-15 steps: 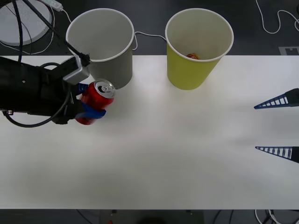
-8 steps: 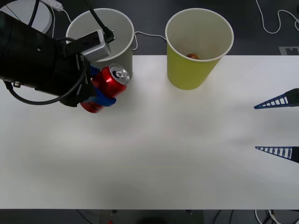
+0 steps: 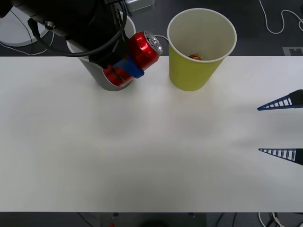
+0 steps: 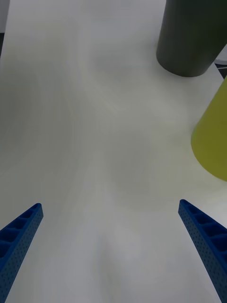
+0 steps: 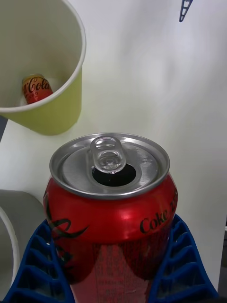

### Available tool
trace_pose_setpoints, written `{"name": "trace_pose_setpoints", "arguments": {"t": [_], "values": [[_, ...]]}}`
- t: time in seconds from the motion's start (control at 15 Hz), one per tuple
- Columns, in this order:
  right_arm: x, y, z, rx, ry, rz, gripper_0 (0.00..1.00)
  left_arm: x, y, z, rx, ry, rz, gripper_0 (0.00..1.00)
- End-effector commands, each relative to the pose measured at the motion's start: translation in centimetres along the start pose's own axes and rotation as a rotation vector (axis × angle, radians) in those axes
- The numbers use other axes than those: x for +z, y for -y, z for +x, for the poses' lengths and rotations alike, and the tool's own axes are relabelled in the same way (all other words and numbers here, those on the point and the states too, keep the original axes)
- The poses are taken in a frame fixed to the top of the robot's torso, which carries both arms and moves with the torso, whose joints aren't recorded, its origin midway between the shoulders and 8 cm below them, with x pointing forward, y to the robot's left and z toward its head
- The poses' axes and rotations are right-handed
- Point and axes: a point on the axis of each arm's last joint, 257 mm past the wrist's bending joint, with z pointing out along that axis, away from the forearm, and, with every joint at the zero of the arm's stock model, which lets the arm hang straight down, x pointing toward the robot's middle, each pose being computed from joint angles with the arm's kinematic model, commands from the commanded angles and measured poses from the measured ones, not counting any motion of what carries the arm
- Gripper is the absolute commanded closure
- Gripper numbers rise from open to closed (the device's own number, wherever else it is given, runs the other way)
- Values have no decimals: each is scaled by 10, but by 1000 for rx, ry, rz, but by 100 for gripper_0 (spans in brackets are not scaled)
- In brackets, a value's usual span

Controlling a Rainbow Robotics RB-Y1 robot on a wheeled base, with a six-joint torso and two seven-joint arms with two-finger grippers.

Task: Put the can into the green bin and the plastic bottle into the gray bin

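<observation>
Can [image 3: 142, 49] between gray bin [image 3: 102, 78] and green bin [image 3: 201, 45]

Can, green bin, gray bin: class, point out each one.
can [image 3: 142, 49], front view, red side wall.
green bin [image 3: 189, 75], front view, outer wall.
gray bin [image 3: 97, 75], front view, lower outer wall.

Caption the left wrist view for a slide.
Left gripper clamps the opened red drink can, beside the yellow-green paper-cup bin already holding another can.

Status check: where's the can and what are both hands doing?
Left hand shut on the can, held tilted in the air between the gray bin and the green bin. Right hand open, parked at table's right edge. Nothing blocking the green bin.
</observation>
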Motion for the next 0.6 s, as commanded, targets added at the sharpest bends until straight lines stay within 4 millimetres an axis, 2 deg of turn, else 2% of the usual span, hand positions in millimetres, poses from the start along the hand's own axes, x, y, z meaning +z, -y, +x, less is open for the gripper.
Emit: {"name": "trace_pose_setpoints", "arguments": {"t": [0.07,0.33,0.47,0.6], "values": [[0,0,0,0,0,0,0,7,-13,-23,-16,-23,9,100],[0,0,0,0,0,0,0,19,-44,-58,-66,-46,-33,100],[0,0,0,0,0,0,0,28,-67,-80,-107,-67,-86,100],[0,0,0,0,0,0,0,35,-77,-102,-137,-79,-124,100]]}}
